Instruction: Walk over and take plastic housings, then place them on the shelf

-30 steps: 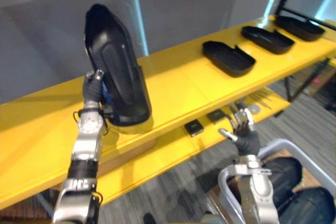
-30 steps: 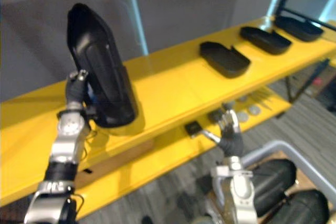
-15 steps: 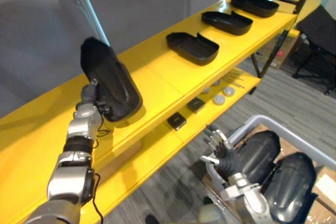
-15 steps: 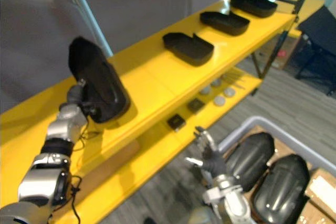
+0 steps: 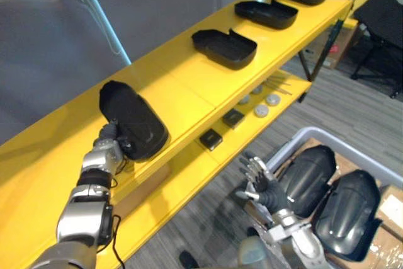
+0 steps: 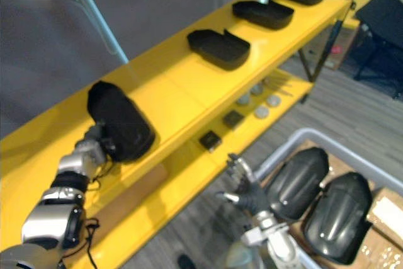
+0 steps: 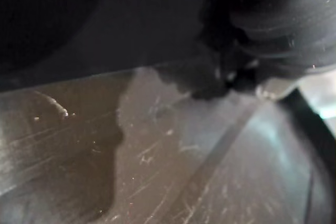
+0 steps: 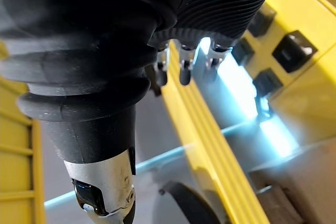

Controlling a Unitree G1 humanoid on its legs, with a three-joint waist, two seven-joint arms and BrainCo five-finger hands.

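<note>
Left robot hand [image 5: 108, 142], grip unclear, at black plastic housing [image 5: 133, 120] on yellow shelf [image 5: 189, 86] near edge; right robot hand [image 5: 261, 182] spread, empty. Housing may slip off.

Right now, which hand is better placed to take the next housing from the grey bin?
The right. The right hand hovers open beside the grey bin, close to the two black housings in it. The left hand is far off at the housing on the yellow shelf.
</note>
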